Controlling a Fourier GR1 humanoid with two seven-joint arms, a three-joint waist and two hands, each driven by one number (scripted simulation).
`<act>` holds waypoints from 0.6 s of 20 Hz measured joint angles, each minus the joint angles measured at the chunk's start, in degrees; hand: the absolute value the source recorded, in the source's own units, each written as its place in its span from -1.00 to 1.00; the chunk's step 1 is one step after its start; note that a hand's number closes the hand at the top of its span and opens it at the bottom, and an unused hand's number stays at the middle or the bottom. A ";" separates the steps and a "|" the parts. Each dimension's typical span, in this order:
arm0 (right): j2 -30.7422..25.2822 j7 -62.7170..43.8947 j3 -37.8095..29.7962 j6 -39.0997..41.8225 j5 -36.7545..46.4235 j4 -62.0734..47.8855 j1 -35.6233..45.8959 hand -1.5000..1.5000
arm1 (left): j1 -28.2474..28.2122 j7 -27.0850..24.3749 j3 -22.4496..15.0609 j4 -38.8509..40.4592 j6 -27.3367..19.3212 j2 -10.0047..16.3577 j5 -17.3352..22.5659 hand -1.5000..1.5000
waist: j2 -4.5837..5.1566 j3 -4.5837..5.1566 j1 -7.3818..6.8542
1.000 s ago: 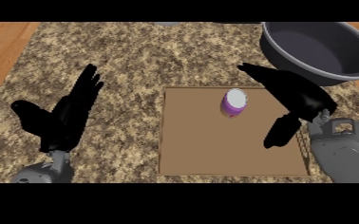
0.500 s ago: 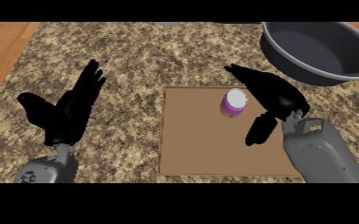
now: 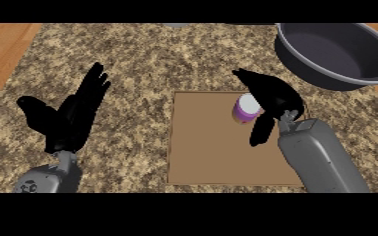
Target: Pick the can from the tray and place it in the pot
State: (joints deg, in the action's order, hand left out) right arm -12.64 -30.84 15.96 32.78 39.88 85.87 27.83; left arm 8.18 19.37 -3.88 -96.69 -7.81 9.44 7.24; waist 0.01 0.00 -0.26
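I see my right hand (image 3: 277,97), open wide and holding nothing, just right of the upright can (image 3: 246,109) on the tray (image 3: 214,152), with my left hand (image 3: 70,117) well apart.

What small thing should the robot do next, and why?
Probably curl the right robot hand round the can. The can stands on the tray between that hand's fingers and thumb, which do not look closed on it, and the pot sits just beyond.
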 measured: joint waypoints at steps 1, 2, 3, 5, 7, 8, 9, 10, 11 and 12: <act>0.08 0.73 -0.08 0.17 0.59 -0.68 0.02 -1.00 | -0.17 0.25 0.11 -0.40 0.02 -0.23 -0.13 0.00 | 0.00 0.00 0.00; 0.45 1.28 0.40 -0.15 1.50 -1.40 -0.20 -1.00 | -0.58 -0.13 -0.20 -0.44 -0.09 -0.69 -0.64 0.00 | -0.01 0.00 0.01; 0.12 2.25 0.47 -0.10 2.17 -2.28 -0.16 -1.00 | -0.32 -0.95 0.06 0.75 0.17 -0.95 -0.71 0.00 | 0.01 0.00 0.03; 0.90 2.48 1.05 -0.67 4.01 -4.76 0.35 -1.00 | -0.67 -0.70 0.49 0.05 0.64 -0.87 -0.49 0.00 | 0.02 0.00 -0.03; 1.82 2.14 1.46 -0.70 5.57 -6.53 0.73 -1.00 | -0.71 -0.45 0.69 -0.16 0.73 -1.02 -0.79 0.00 | 0.01 0.00 -0.03; 1.72 2.47 1.48 -0.45 6.20 -7.16 0.69 -1.00 | -0.67 -0.28 0.70 -0.32 0.68 -1.32 -0.87 0.00 | 0.01 0.00 -0.02; 1.32 3.09 1.35 -0.26 6.69 -7.54 0.48 -1.00 | -0.97 -1.24 0.35 0.40 0.64 -1.84 -1.45 0.00 | 0.01 0.00 0.02; 1.10 3.95 1.33 -0.80 7.48 -8.70 0.34 -1.00 | -0.86 -0.56 0.77 -0.29 0.87 -1.57 -1.23 0.00 | 0.00 0.01 0.00; 1.56 4.39 1.12 -1.25 8.14 -10.76 1.43 -1.00 | -1.04 -0.25 1.41 -0.90 1.38 -1.11 -0.78 0.00 | 0.02 0.00 -0.07; 1.55 5.32 0.82 -1.50 8.69 -12.18 1.81 -1.00 | -0.70 0.47 1.30 -1.15 1.13 -1.40 -1.04 0.00 | 0.02 0.00 -0.08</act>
State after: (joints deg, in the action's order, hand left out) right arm -11.10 -25.52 16.78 31.28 48.57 73.69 29.64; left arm 7.48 19.84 -2.58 -97.84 -6.68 8.03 6.20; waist 0.03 0.00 -0.34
